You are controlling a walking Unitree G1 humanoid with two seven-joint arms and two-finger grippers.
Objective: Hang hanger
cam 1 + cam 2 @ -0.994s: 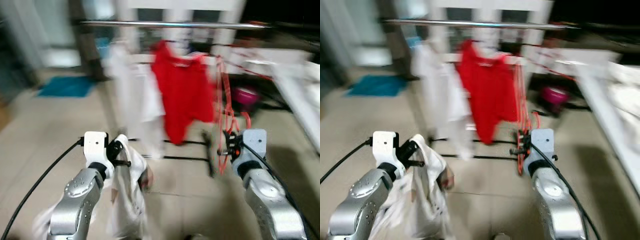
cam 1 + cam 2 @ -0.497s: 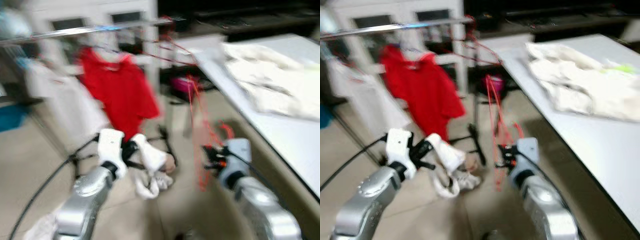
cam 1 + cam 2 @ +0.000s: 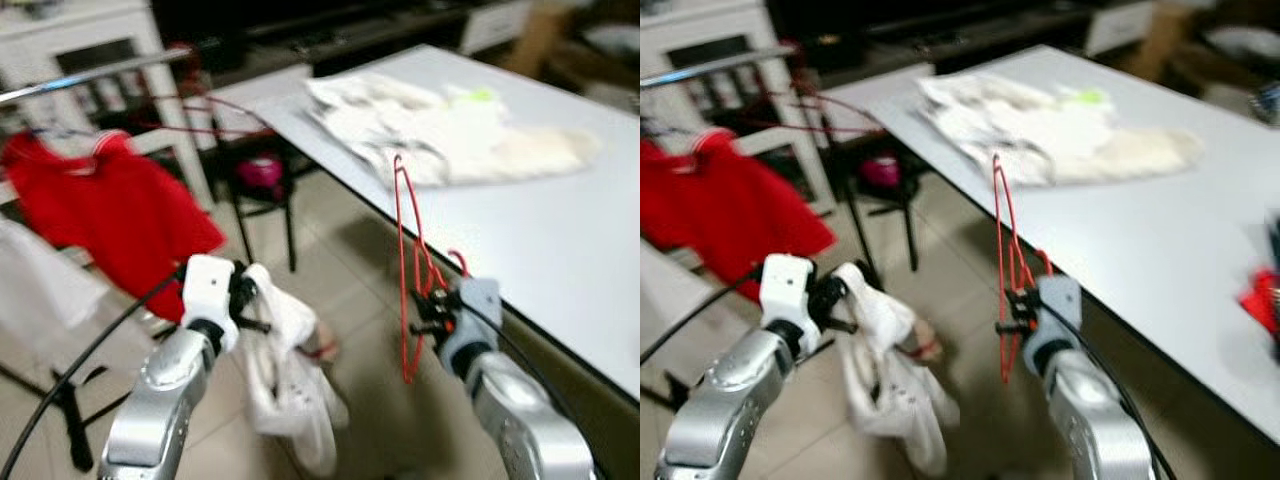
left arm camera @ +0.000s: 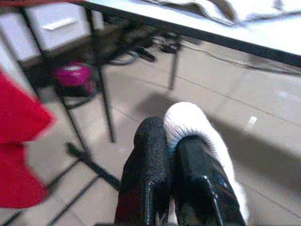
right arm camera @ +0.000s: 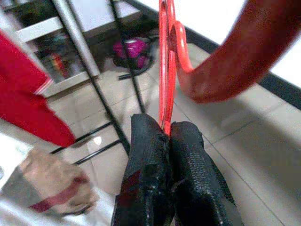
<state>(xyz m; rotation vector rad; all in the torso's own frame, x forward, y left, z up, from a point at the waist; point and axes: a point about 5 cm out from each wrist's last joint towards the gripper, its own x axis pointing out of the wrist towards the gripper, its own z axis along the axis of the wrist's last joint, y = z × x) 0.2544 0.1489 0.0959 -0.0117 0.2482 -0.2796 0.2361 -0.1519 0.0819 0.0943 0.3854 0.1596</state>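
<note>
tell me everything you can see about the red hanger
The red hanger is a thin wire-like frame, glossy red, standing roughly upright and edge-on beside the white table. The right gripper has its jaws shut on the wire low down, so most of the frame rises above the grip. A thicker curved red part, probably the hook, sweeps close past the wrist camera. It hangs on nothing and carries no garment.

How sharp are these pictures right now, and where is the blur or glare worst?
Left and right eye views: motion-blurred throughout; the white table looks washed out and the red shirt is smeared. Left wrist view: left end effector fairly sharp around the white garment, floor behind soft. Right wrist view: right end effector crisp, the red hanger close up and blurred.
</note>
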